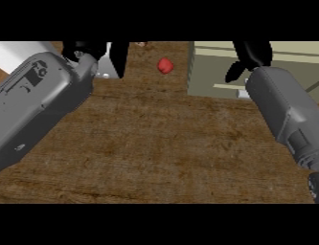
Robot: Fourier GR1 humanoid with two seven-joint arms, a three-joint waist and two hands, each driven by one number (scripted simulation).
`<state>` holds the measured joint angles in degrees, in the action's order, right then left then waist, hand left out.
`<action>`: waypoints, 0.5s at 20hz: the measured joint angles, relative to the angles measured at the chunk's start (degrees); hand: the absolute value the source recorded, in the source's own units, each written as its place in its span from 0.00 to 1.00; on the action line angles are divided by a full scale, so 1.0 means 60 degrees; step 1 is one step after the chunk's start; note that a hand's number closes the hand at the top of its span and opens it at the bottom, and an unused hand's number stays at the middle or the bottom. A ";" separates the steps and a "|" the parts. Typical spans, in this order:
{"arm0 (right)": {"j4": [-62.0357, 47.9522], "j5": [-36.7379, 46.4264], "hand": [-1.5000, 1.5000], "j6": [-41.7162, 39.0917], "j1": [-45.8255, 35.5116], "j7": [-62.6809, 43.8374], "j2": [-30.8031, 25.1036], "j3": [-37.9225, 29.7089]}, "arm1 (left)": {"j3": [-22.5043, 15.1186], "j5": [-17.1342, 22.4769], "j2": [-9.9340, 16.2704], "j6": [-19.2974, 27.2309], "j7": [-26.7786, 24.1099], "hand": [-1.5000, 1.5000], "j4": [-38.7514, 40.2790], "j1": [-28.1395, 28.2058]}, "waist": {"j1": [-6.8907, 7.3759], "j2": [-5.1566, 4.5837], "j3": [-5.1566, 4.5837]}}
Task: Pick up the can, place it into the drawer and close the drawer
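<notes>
I cannot see the can anywhere in the head view. The olive-green drawer unit (289, 67) stands at the upper right, with pale strips across its top and a small white handle (243, 94) at its near left. My right hand (252, 53) hangs over the unit's left part at the end of the grey right forearm, which hides what is under it. My left hand (84, 50) is raised at the upper left with straight fingers (119, 60) and nothing visibly in it.
A small red object (165, 65) lies on the brown wooden counter (169, 143) between the two hands. A white and pale grey body (13, 52) fills the top left corner behind the left forearm, and its edge shows beside the left hand.
</notes>
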<state>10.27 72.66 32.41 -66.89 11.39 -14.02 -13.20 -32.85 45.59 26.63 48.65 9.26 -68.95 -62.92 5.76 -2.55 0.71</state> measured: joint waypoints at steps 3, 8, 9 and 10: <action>-0.0045 -0.0699 0.00 -0.0416 -0.0098 0.0616 0.0062 -0.0657 | 0.0014 -0.0015 0.0018 -0.0002 0.0040 0.00 -0.0076 0.0042 | -0.0040 -0.0009 -0.0003; -0.0003 -0.2181 0.00 -0.1259 -0.0222 0.1553 0.0151 -0.2057 | 0.0012 -0.0068 0.0169 -0.0047 0.0075 0.00 -0.0206 0.0232 | -0.0100 0.0048 -0.0005; -0.0005 -0.2417 0.00 -0.1405 -0.0259 0.1678 0.0172 -0.2279 | 0.0023 -0.0073 0.0198 -0.0038 0.0115 0.00 -0.0252 0.0227 | -0.0098 0.0050 -0.0001; -0.0009 -0.2634 0.00 -0.1541 -0.0301 0.1788 0.0200 -0.2480 | 0.0021 -0.0084 0.0225 -0.0057 0.0113 0.00 -0.0292 0.0315 | -0.0108 0.0049 0.0004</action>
<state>10.22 56.86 23.16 -68.70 22.11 -12.82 -28.07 -32.72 45.09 27.98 48.31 9.94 -70.70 -61.03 5.11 -2.26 0.73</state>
